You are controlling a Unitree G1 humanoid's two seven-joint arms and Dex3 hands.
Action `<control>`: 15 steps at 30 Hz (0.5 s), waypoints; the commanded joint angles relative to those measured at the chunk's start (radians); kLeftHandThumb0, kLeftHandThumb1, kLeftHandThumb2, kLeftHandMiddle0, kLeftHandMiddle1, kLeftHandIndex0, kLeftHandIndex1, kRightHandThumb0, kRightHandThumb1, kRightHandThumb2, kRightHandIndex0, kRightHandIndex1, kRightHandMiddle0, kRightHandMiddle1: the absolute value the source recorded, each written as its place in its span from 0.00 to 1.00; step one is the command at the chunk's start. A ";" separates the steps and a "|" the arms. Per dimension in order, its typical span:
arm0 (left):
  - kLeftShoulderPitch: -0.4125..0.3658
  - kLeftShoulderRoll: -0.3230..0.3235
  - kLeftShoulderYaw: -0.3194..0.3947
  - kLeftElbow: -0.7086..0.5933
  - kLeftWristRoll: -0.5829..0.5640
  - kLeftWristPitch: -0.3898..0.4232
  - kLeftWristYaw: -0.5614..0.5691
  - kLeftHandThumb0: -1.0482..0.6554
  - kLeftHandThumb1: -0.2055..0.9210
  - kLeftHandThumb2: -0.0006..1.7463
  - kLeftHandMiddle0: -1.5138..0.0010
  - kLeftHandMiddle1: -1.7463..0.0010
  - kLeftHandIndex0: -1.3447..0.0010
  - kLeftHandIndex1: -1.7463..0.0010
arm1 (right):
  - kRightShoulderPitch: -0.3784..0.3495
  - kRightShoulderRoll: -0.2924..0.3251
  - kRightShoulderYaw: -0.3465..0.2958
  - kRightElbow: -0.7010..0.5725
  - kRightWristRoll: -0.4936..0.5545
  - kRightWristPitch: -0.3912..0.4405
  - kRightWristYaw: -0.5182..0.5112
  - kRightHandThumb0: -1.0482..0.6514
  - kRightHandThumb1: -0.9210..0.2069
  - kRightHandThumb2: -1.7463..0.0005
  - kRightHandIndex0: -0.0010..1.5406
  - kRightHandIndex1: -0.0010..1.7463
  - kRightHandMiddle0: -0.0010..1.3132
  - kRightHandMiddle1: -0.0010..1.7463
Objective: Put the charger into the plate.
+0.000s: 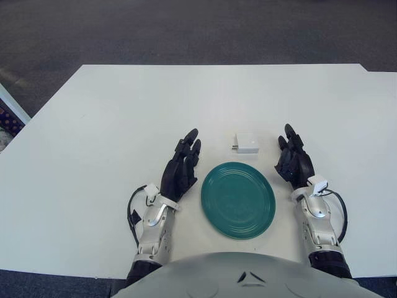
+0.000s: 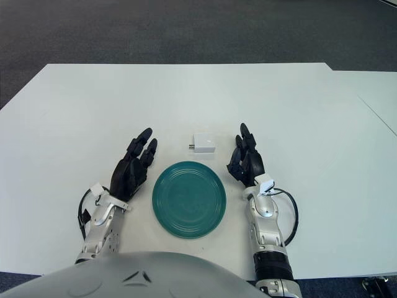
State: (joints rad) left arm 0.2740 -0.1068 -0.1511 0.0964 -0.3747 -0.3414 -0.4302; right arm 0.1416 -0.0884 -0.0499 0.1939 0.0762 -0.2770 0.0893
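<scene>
Near the lower centre of the frame, a green plate [image 1: 238, 199] sits on a white table [image 1: 111, 118], a white charger [image 1: 247, 143] just above it, flanked by the open, empty left hand [image 1: 182, 169] and right hand [image 1: 293, 161].

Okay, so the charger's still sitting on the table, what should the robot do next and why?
Probably reach the left hand forward and inward toward the charger. It lies untouched just beyond the plate, both hands are open and empty, and the left hand is already moving.
</scene>
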 commanded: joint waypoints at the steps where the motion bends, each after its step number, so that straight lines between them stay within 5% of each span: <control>1: 0.063 -0.011 0.007 -0.031 -0.017 0.080 0.048 0.00 1.00 0.35 0.92 0.99 1.00 0.59 | 0.077 0.015 0.020 0.080 -0.023 0.084 -0.005 0.11 0.00 0.43 0.00 0.00 0.00 0.04; 4: 0.070 -0.023 0.014 -0.041 -0.008 0.100 0.082 0.00 1.00 0.31 0.85 0.96 1.00 0.28 | 0.077 0.016 0.019 0.081 -0.027 0.084 -0.007 0.11 0.00 0.43 0.00 0.00 0.00 0.04; 7: 0.071 -0.014 0.012 -0.046 0.000 0.086 0.074 0.00 1.00 0.30 0.79 0.93 1.00 0.12 | 0.076 0.018 0.020 0.084 -0.031 0.083 -0.011 0.11 0.00 0.43 0.00 0.00 0.00 0.05; 11: 0.055 0.007 0.003 -0.036 0.055 0.053 0.074 0.01 1.00 0.33 0.85 0.67 0.99 0.03 | 0.074 0.018 0.021 0.092 -0.037 0.066 -0.015 0.10 0.00 0.42 0.00 0.00 0.00 0.05; 15: 0.044 0.015 -0.001 -0.028 0.121 0.034 0.100 0.01 1.00 0.36 0.88 0.59 0.98 0.01 | 0.073 0.017 0.019 0.099 -0.035 0.054 -0.014 0.10 0.00 0.42 0.00 0.00 0.00 0.05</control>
State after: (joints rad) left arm 0.3151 -0.1044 -0.1530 0.0394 -0.3026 -0.3128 -0.3606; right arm 0.1420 -0.0855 -0.0466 0.2002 0.0570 -0.2919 0.0731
